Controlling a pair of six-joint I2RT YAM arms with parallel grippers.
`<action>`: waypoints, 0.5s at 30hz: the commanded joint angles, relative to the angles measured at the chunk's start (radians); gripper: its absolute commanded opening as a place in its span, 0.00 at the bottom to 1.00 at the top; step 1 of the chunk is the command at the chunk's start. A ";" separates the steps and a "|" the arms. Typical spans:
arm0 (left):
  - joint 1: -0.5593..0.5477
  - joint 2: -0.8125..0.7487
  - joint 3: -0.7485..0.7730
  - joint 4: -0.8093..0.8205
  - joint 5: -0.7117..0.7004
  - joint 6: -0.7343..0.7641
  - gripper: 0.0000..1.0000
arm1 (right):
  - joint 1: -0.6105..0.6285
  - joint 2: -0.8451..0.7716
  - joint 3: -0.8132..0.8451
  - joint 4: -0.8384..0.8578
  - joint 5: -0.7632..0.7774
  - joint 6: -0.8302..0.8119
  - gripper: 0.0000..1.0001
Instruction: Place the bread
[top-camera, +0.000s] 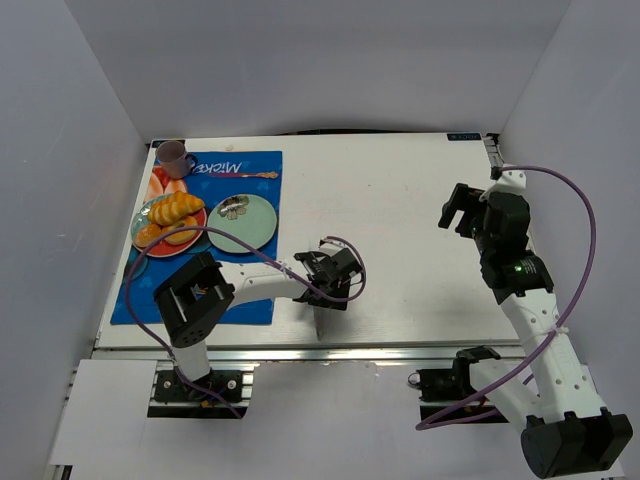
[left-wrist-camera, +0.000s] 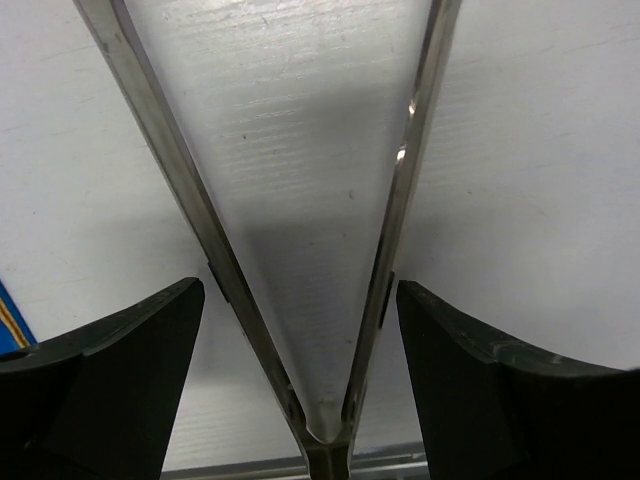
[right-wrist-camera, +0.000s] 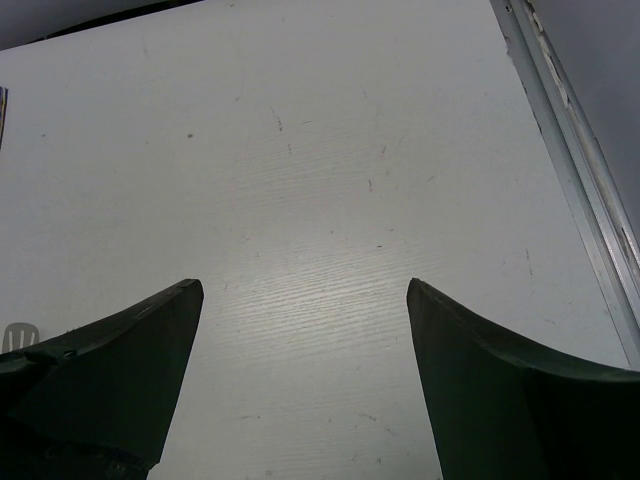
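Several golden-brown pastries lie on a red plate (top-camera: 143, 217) at the far left. A wide ridged croissant (top-camera: 178, 207) lies on top, and an oblong bread roll (top-camera: 181, 237) lies at the plate's near edge. My left gripper (top-camera: 330, 272) is open near the table's middle, far right of the plate. In the left wrist view its jaws (left-wrist-camera: 300, 290) stand wide on either side of metal tongs (left-wrist-camera: 180, 180) that lie on the table, not touching them. My right gripper (top-camera: 462, 212) is open and empty over bare table at the right (right-wrist-camera: 305, 285).
A blue mat (top-camera: 200, 290) holds the red plate and a green plate (top-camera: 250, 228) with a small metallic thing on it. A purple cup (top-camera: 175, 156) stands at the back left beside a spoon (top-camera: 255, 175). The tongs (top-camera: 320, 318) point away from the near edge.
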 joint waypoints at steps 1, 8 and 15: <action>-0.004 0.026 0.018 -0.005 -0.021 0.008 0.88 | 0.001 -0.022 -0.002 0.030 0.007 0.015 0.89; -0.004 0.041 0.019 -0.021 -0.039 -0.012 0.83 | 0.000 -0.029 0.002 0.024 0.033 0.034 0.89; -0.004 0.039 0.018 -0.058 -0.058 -0.058 0.80 | 0.000 -0.029 -0.002 0.024 0.024 0.053 0.89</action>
